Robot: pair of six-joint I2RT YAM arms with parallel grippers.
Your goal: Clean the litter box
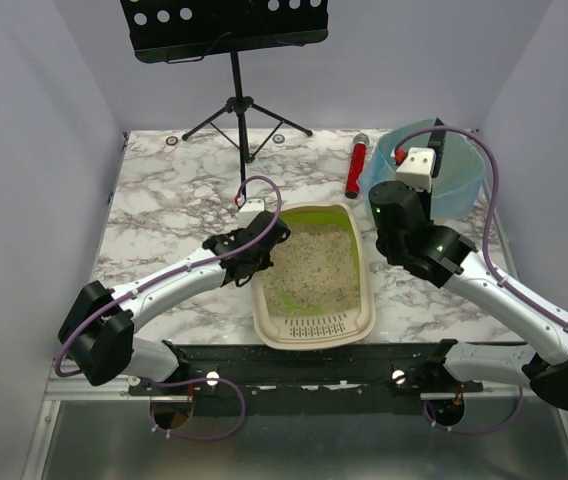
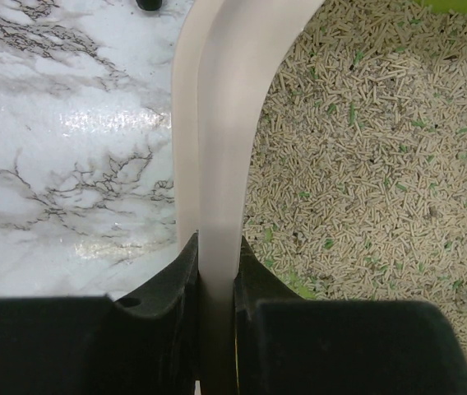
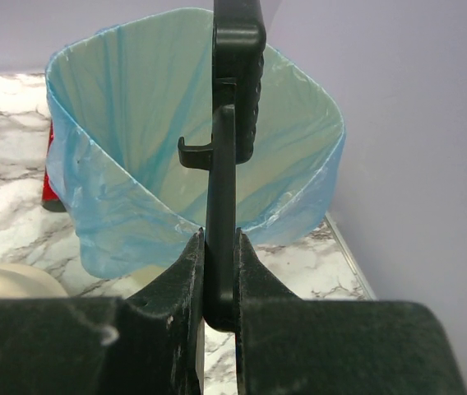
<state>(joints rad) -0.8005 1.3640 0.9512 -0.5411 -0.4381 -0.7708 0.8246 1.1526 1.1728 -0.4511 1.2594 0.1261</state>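
Between my two arms: the litter box [image 1: 314,340] is sitting on the marble table [image 1: 164,200], with its grille end facing my bases and its far end facing the music stand [image 1: 226,30].
Pellets: tan pellets [image 2: 365,164] flecked with green are lying across the tray floor.
Left gripper: my left gripper [image 2: 217,276] is pinching the box's left rim. One finger is resting outside over the marble and the other inside over the pellets, with the jaws narrow and tight on the plastic.
Right gripper: my right gripper [image 3: 219,276] is clamping a thin black tool [image 3: 235,66]. I'm seeing it edge-on as it sticks out from the jaws, showing a small hook on one side.
Bin: the bin [image 3: 118,206], lined with a blue bag, is standing just right of the box's far corner, and I'm holding the tool at its mouth.
Red cylinder: a red cylinder [image 1: 356,168] is lying on the marble just left of the bin.
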